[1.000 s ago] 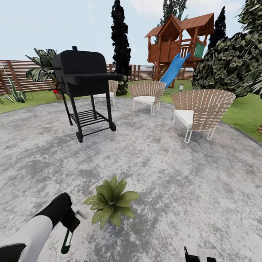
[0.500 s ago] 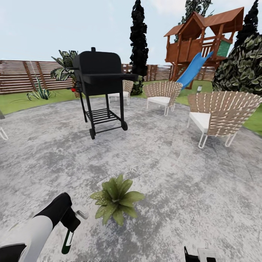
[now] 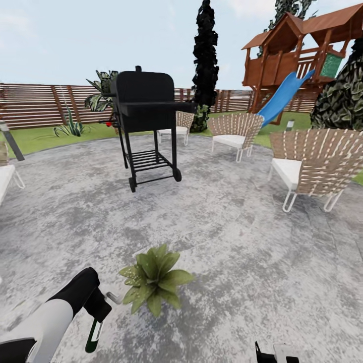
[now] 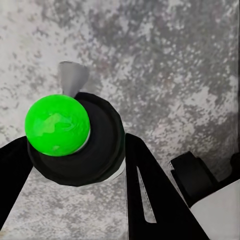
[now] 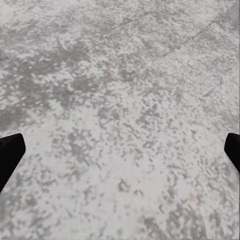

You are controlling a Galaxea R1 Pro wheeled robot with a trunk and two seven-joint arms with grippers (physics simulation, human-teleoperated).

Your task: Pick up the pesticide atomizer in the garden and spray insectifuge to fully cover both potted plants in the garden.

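Left gripper clamped on the pesticide atomizer, bottle hanging down over the patio, right gripper fingers spread wide, potted plant just beside the atomizer, pot seemingly hidden under leaves, black grill farther back.

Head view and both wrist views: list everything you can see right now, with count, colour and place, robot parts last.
potted plant: one, speckled green, on the patio just ahead of the left arm
grill: one, black, mid patio
woven chairs: four, tan with white cushions, three on far and right side of patio, one partly in view at left edge
play tower with slide: one, brown with blue slide, on the lawn behind
fence: brown slats, along the back
patio: grey, underfoot
pesticide atomizer: one, dark with white label, in the left gripper
left gripper: jaws shut on it
right gripper: jaws apart over bare paving
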